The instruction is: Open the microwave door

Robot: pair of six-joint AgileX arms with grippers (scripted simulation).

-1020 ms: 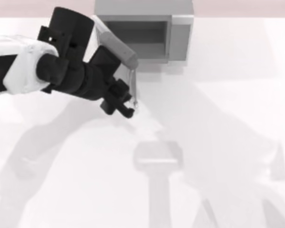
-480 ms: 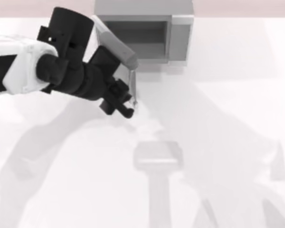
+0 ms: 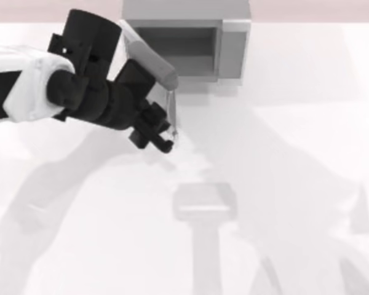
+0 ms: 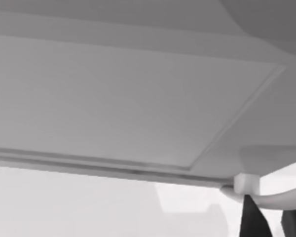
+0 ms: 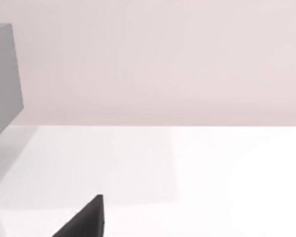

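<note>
The grey microwave (image 3: 234, 49) stands at the table's far edge. Its cavity (image 3: 178, 49) is exposed. The microwave door (image 3: 149, 58) is swung out toward the front left, its vertical bar handle (image 3: 172, 114) at the free edge. My left gripper (image 3: 166, 140) is at the handle's lower end, shut on it. In the left wrist view the door's window panel (image 4: 113, 98) fills the frame, and dark fingers (image 4: 251, 222) flank the pale handle (image 4: 266, 197). The right arm is out of the top view. Its wrist view shows one dark fingertip (image 5: 86, 222).
The narrow control panel (image 3: 232, 52) forms the microwave's right front. The right wrist view catches a corner of the microwave body (image 5: 2, 79) and white tabletop (image 5: 187, 173). Soft grey shadows (image 3: 204, 203) lie on the table in front.
The left gripper and the handle have crept a few pixels to the left. The door's angle looks nearly the same.
</note>
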